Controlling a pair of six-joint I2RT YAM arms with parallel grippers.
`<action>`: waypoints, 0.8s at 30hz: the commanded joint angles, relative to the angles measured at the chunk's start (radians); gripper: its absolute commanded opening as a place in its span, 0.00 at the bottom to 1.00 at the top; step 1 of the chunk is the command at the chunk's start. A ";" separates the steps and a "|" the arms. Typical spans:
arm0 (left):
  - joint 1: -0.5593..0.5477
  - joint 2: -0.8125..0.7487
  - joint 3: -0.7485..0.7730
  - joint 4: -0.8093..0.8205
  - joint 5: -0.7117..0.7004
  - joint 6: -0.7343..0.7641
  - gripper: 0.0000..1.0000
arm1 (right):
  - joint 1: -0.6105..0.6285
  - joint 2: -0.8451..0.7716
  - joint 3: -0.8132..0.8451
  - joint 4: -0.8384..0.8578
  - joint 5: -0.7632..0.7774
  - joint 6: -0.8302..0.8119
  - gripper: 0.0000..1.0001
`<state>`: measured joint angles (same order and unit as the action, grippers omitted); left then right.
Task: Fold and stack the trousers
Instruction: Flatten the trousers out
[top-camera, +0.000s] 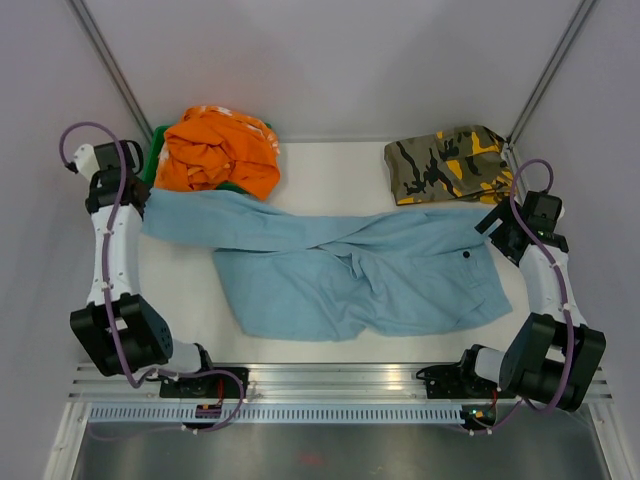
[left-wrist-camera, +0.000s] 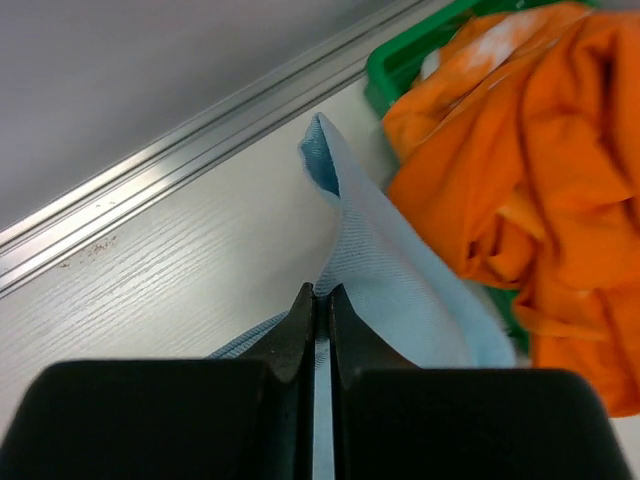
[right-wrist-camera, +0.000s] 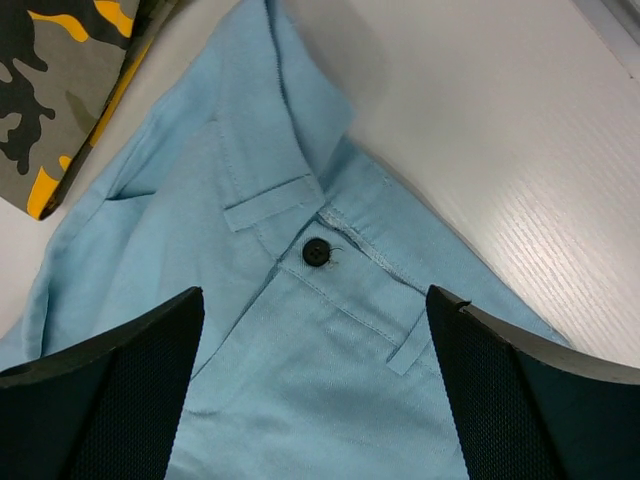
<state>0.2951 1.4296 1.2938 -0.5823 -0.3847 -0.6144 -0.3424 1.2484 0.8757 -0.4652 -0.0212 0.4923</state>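
My left pincer is clenched on the leg end of the thin light blue cloth trousers, which lie spread across the white table. My right pincer hangs spread wide over their waistband, the small dark button between its fingers.

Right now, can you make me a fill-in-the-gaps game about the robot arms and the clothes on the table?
1. The trousers are light ____.
2. The left gripper is ____ on the end of one leg of them.
3. The right gripper is wide ____ above the dark button.
4. The heap of clothes at the far left is ____.
Missing words: blue; shut; open; orange.
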 joint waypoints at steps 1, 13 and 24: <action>0.007 -0.037 0.183 -0.209 -0.011 -0.113 0.02 | -0.006 -0.015 0.005 -0.009 0.049 -0.009 0.98; 0.007 -0.135 0.438 -0.854 -0.094 -0.729 0.02 | -0.006 -0.040 -0.003 -0.013 0.030 -0.014 0.98; 0.091 0.354 0.558 -0.956 0.081 -0.955 0.02 | -0.006 0.006 0.000 0.028 -0.028 -0.027 0.98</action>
<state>0.3550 1.6241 1.9038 -1.3273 -0.3782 -1.4311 -0.3443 1.2537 0.8719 -0.4667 -0.0376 0.4820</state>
